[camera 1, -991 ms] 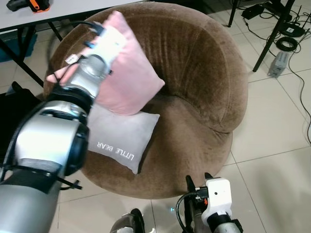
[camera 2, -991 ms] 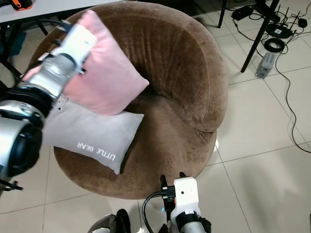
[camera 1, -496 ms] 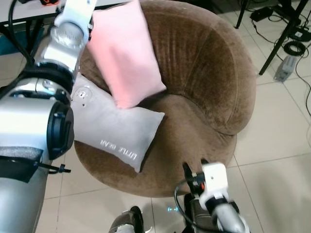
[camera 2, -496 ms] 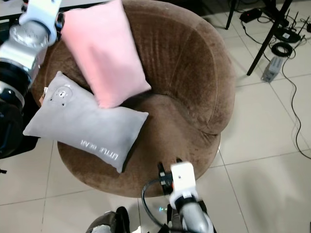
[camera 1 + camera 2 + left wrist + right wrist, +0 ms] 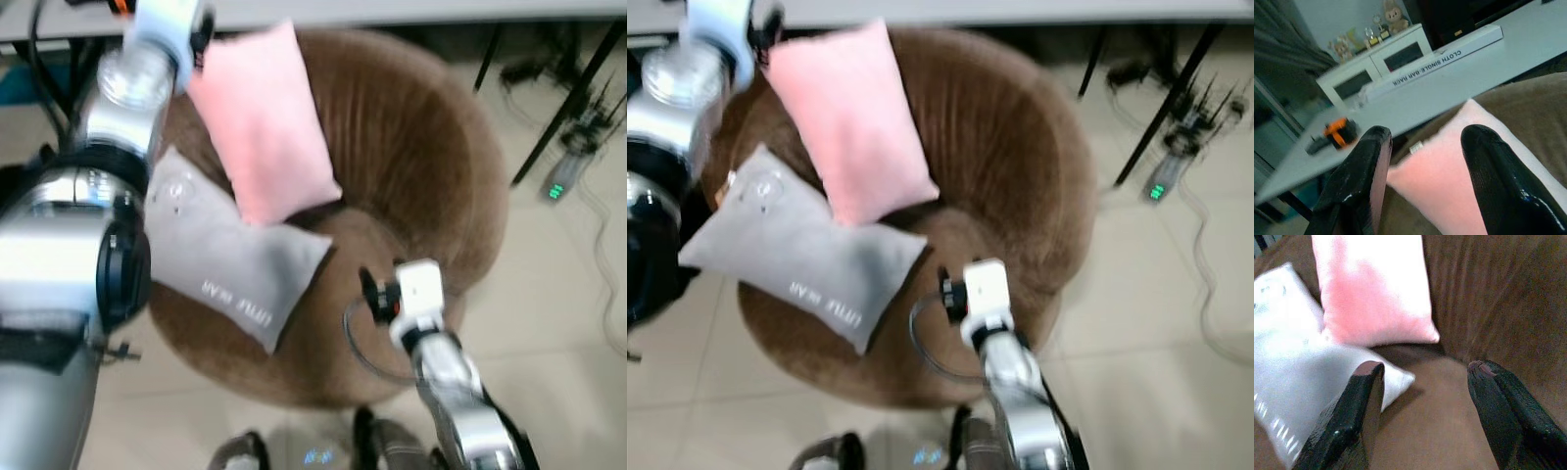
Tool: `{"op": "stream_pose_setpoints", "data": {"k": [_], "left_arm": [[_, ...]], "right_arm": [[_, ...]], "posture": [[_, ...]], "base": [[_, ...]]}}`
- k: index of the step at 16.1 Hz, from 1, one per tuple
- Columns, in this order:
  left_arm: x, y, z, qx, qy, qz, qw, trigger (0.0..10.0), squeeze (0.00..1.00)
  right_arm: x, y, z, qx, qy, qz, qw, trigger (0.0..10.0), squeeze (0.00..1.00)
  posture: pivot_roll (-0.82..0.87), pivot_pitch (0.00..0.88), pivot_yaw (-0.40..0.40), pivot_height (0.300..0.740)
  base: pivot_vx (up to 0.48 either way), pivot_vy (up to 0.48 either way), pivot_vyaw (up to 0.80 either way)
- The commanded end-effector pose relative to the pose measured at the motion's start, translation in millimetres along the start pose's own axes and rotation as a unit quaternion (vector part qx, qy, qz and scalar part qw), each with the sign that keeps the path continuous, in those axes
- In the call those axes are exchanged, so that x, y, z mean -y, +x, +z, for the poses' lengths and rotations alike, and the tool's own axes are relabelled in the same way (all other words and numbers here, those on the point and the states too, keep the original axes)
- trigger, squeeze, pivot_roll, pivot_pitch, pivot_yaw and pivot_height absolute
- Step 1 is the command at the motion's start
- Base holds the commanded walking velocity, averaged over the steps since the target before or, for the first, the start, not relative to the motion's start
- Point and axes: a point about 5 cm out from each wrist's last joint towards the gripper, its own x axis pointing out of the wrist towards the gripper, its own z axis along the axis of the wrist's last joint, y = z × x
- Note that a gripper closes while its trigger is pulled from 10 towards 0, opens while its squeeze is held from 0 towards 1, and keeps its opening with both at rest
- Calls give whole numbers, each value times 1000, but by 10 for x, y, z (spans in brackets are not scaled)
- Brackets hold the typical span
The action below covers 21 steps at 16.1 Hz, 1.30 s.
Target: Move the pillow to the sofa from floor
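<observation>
Two pillows lie on the sofa (image 5: 411, 147); the pink pillow (image 5: 263, 122) leans against its back. My left hand (image 5: 1425, 161) is apart, empty, beside it. I judge placing done; next I withdraw.

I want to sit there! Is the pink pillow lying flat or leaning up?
Leaning up. The pink pillow is propped against the brown sofa backrest, its lower corner resting over the gray pillow on the seat.

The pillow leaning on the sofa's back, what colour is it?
Pink. The pillow shows best in the right eye view.
</observation>
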Motion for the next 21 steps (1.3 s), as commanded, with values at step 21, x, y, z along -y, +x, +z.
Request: {"op": "stream_pose_setpoints", "data": {"k": [21], "left_arm": [[1217, -2195, -1587, -105, -236, -141, 956, 10000, 0]], "right_arm": [[54, -420, -532, -72, 15, 121, 990, 10000, 0]], "posture": [[-17, 117, -69, 740]], "base": [[0, 0, 0]]}}
